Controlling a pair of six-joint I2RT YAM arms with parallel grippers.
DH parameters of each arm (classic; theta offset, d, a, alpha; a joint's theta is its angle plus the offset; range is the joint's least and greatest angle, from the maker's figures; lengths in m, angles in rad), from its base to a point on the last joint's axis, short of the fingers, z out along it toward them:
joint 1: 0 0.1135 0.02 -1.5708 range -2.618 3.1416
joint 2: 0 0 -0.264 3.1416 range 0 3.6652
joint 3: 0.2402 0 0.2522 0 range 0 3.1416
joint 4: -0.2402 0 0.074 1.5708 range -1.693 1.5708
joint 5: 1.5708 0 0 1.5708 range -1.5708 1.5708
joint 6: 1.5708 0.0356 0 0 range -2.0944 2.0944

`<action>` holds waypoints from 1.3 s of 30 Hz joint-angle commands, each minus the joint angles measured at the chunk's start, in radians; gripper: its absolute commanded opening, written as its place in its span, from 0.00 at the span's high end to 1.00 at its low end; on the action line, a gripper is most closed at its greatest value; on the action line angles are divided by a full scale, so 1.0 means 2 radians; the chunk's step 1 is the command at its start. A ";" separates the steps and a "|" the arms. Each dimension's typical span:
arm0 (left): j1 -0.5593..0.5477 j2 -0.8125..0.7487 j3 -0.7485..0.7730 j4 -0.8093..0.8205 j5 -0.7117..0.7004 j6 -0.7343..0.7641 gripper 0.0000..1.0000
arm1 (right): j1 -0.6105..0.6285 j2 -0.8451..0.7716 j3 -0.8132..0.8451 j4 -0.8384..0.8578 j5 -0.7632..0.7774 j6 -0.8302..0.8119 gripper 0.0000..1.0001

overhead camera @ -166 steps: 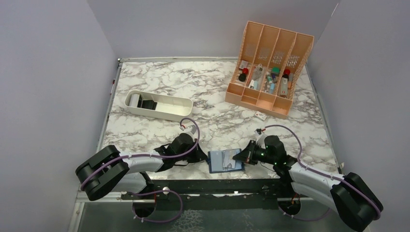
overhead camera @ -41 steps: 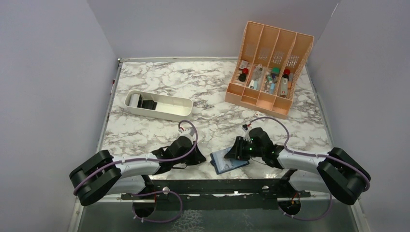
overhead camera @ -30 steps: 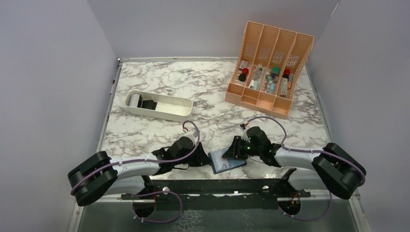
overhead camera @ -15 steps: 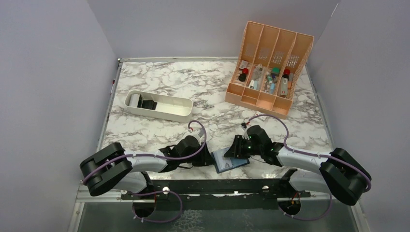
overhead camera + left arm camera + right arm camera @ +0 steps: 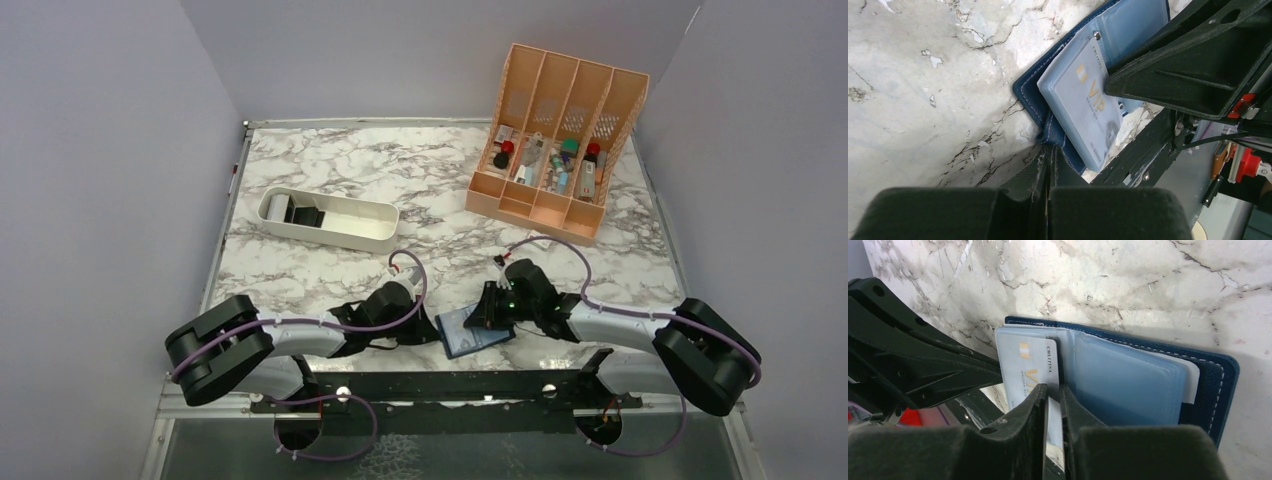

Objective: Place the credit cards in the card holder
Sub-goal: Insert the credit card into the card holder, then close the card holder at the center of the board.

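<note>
Nearest, at six o'clock on the marble table [image 5: 330, 175], one navy card holder [image 5: 1027, 90] lies open and flat at the near edge, its pale clear pockets facing up.

Left gripper [image 5: 1048, 156]: the fingers [image 5: 1034, 172] are pressed together with no gap. They pinch a fold of navy material at the middle of the card holder's left edge.

Right gripper [image 5: 1053, 392]: the fingers [image 5: 1035, 410] stand almost together, leaving only a thin slot. The edge of one credit card [image 5: 1082, 97] sits in that slot, but the card is not pinched.

The credit card is pale grey-blue with gold "VIP" lettering. It lies over the holder's left-hand pockets, at three o'clock from the pinched fold. Whether it is inside a sleeve or on top of it cannot be told.

The two grippers face each other across the holder, close together but apart.

Count near the edge: one card holder, one credit card visible, two grippers.

Farther off, at ten o'clock, there is one white oblong tray [image 5: 385, 216] with dark items at its left end. These are too small to count.

Farthest, at one o'clock, there is one orange file organizer [image 5: 520, 207] with four slots holding small mixed items.
</note>
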 commanded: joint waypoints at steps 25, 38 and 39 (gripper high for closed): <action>-0.003 -0.031 0.018 -0.034 -0.013 0.032 0.61 | -0.062 -0.077 0.062 -0.190 0.087 -0.052 0.14; -0.003 0.005 0.027 -0.020 0.004 0.033 0.65 | -0.074 -0.075 0.031 -0.152 0.031 -0.046 0.16; -0.003 0.004 0.026 -0.019 0.004 0.033 0.72 | -0.075 -0.078 0.028 -0.143 0.019 -0.043 0.16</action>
